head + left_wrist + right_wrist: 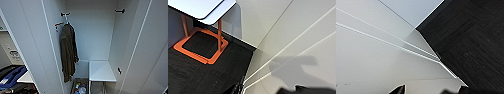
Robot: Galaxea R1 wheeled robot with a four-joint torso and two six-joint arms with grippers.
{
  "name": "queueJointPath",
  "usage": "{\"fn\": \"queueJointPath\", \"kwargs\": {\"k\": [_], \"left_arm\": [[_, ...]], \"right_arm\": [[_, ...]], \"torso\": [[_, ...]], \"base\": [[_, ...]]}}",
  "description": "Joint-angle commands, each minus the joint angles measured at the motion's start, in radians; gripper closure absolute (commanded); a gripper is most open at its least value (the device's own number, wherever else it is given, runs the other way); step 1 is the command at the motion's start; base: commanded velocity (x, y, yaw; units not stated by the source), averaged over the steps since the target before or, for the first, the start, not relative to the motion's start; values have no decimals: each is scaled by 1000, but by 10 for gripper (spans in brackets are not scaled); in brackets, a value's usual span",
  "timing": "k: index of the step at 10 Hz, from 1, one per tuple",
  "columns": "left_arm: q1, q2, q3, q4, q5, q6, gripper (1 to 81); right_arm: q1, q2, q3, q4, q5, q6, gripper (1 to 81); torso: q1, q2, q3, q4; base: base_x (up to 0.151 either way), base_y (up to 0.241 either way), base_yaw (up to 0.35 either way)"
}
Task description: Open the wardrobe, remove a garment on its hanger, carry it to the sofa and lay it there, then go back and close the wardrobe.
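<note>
The wardrobe (100, 37) stands open, both white doors swung wide so the plain white inside faces the head camera. Its left door (30, 45) fills the left of the head view and its right door (150, 50) the right. Low inside, against the right wall, a white shelf (101, 71) juts forward, with a wire basket (80, 87) of small mixed items beside its left edge on the wardrobe floor.

An olive-green jacket (68, 55) hangs at the left side of the inside, just beside the left wall, from a white hanger (65, 17) hooked on a dark peg (64, 14). A second dark peg (120, 10) sticks out high on the right wall.

Outside the left door lies a heap of dark and blue fabric (11, 75).

The left wrist view shows white panels meeting dark carpet (198, 75), and an orange table frame (203, 45) under a pale tabletop (200, 7). The right wrist view shows white panels and dark floor (473, 37). The right pincer is open and empty, and nothing can be seen held in the left one.
</note>
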Motion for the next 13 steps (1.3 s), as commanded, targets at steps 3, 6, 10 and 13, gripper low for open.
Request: {"fn": "queueJointPath", "kwargs": {"k": [3,6,10,13], "left_arm": [[-102,177,36,-46,80,1,10],[-48,290,65,-35,80,4,10],[19,432,64,8,90,12,10],[163,441,6,86,84,15,10]], "right_arm": [[77,132,202,-12,-25,-19,10],[-24,220,293,-76,-14,-36,10],[-55,428,201,-162,-27,-34,10],[-108,536,18,-204,-54,-36,10]], "torso": [[0,0,0,0],[1,1,-1,0],[2,1,-1,0],[2,1,-1,0]], "base": [[0,0,0],[0,0,0],[0,0,0],[0,0,0]]}}
